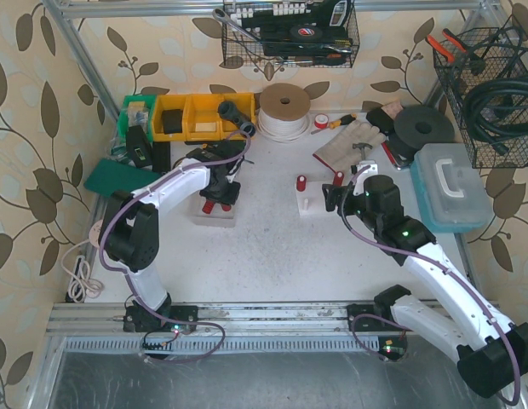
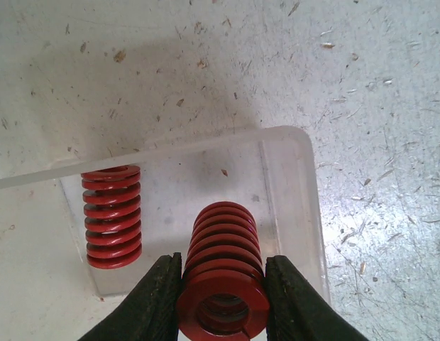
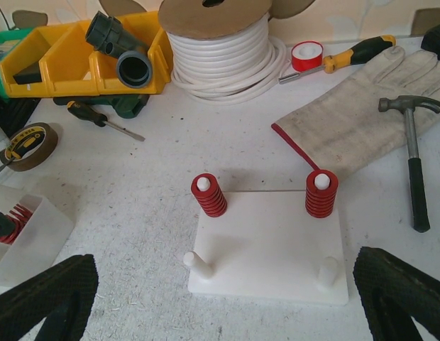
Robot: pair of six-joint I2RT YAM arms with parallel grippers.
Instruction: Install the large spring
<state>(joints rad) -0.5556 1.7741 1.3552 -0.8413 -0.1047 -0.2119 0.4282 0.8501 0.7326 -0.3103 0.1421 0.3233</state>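
Note:
My left gripper (image 2: pixel 223 302) is shut on a large red spring (image 2: pixel 223 273), gripping its coils from both sides above a clear plastic tray (image 2: pixel 294 145). A second red spring (image 2: pixel 111 217) lies in the tray to its left. In the top view the left gripper (image 1: pixel 220 192) is over the tray (image 1: pixel 215 217). My right gripper (image 3: pixel 227 302) is wide open and empty, hovering just in front of the white peg board (image 3: pixel 270 241). Red springs (image 3: pixel 209 195) (image 3: pixel 321 193) sit on the two far pegs. The two near pegs (image 3: pixel 197 263) (image 3: pixel 327 271) are bare.
Behind the board lie a work glove (image 3: pixel 348 121), a hammer (image 3: pixel 413 156), a white cable spool (image 3: pixel 220 50), yellow bins (image 3: pixel 57 57), a screwdriver (image 3: pixel 99 119) and a tape roll (image 3: pixel 25 142). A blue toolbox (image 1: pixel 451 183) stands at the right.

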